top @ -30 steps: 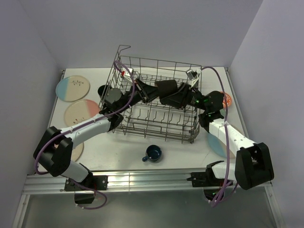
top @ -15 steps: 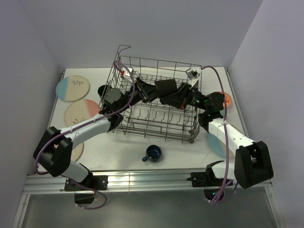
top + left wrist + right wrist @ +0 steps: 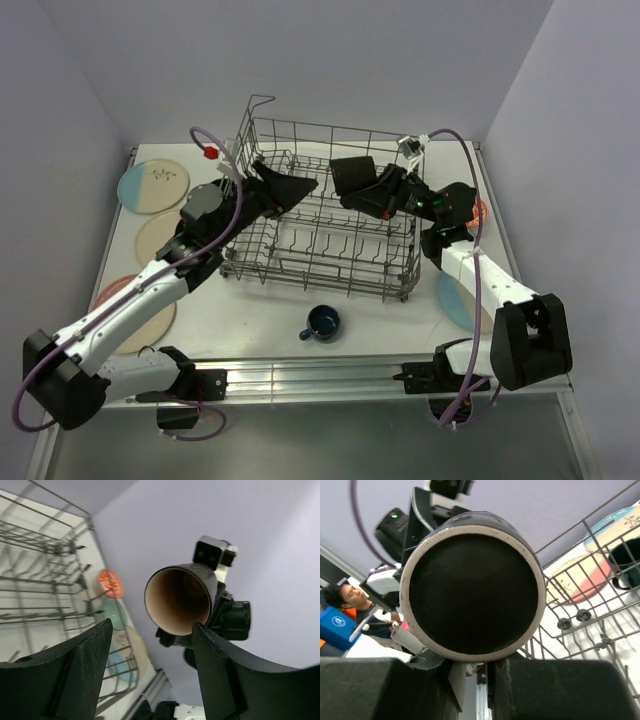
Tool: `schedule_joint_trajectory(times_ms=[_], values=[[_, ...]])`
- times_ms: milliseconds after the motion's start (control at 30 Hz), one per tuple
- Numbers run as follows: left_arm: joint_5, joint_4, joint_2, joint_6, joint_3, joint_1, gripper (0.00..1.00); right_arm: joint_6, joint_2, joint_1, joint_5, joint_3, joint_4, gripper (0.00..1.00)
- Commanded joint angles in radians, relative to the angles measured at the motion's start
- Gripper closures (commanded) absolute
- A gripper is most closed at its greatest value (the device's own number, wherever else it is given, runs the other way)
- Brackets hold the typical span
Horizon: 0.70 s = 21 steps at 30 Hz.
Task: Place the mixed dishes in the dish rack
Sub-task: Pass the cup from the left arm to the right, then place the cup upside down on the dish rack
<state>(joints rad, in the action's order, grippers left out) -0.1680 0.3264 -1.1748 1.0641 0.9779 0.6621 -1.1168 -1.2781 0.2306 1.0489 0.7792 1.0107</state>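
From above, the grey wire dish rack (image 3: 320, 262) is sitting mid-table, its thin rods forming tall open sides and rows of upright tines. The right gripper (image 3: 372, 195) is clamping a dark mug (image 3: 350, 180) and holding it on its side in the air over the rack's middle. The left gripper (image 3: 298, 187) is hovering over the rack's far left end, pointing at the mug, jaws apart and holding nothing. A teal-blue mug (image 3: 322, 322) is standing on the table in front of the rack. Round two-tone plates (image 3: 152, 187) are lying flat to the left.

The left wrist camera is looking straight into the mug's mouth (image 3: 177, 607), showing a smooth tan inside that the overhead view hides. Its own matte black fingers (image 3: 80, 670) are framing the view, spread wide. Beyond the rack wires, an orange-red bowl (image 3: 107, 582) is resting on the table.

The right wrist camera is showing the other end: the mug's flat, round, dark base (image 3: 472, 585), ringed by a pale rim, pinched between blocky black fingers (image 3: 380, 690).
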Motion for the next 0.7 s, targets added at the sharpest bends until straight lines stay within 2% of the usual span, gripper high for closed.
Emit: schedule_joint_trajectory(times_ms=[0,67,133,167,200,267,300,367,533,600,667], values=[[0.145,-0.228,0.087,-0.183,0.059,-0.004,0.29,0.09,-0.007,-0.005,0.007,0.089,-0.067,1.0],[0.226,-0.369,0.134,-0.263,0.085,-0.004,0.26,0.199,-0.01,-0.001,-0.001,0.133,-0.163,1.0],[0.312,-0.452,0.159,-0.32,0.126,-0.004,0.23,0.303,-0.017,0.01,-0.032,0.202,-0.363,1.0],[0.344,-0.531,0.179,-0.36,0.155,-0.004,0.21,0.424,-0.02,0.027,-0.047,0.23,-0.445,1.0],[0.372,-0.565,0.187,-0.378,0.166,-0.005,0.2,0.48,-0.033,0.039,-0.062,0.259,-0.587,1.0],[0.422,-0.639,0.208,-0.442,0.192,-0.006,0.18,0.642,-0.052,0.065,-0.128,0.34,-0.719,1.0],[0.444,-0.661,0.214,-0.458,0.199,-0.006,0.18,0.682,-0.076,0.091,-0.151,0.366,-0.815,1.0],[0.497,-0.696,0.231,-0.499,0.208,-0.007,0.17,0.783,-0.102,0.117,-0.243,0.44,-0.901,1.0],[0.593,-0.718,0.271,-0.561,0.191,-0.007,0.15,0.925,-0.249,0.208,-0.441,0.664,-1.152,1.0],[0.636,-0.708,0.277,-0.578,0.177,-0.007,0.13,0.931,-0.343,0.236,-0.559,0.745,-1.248,1.0],[0.657,-0.688,0.29,-0.596,0.159,-0.007,0.13,0.928,-0.412,0.269,-0.611,0.876,-1.299,1.0]])
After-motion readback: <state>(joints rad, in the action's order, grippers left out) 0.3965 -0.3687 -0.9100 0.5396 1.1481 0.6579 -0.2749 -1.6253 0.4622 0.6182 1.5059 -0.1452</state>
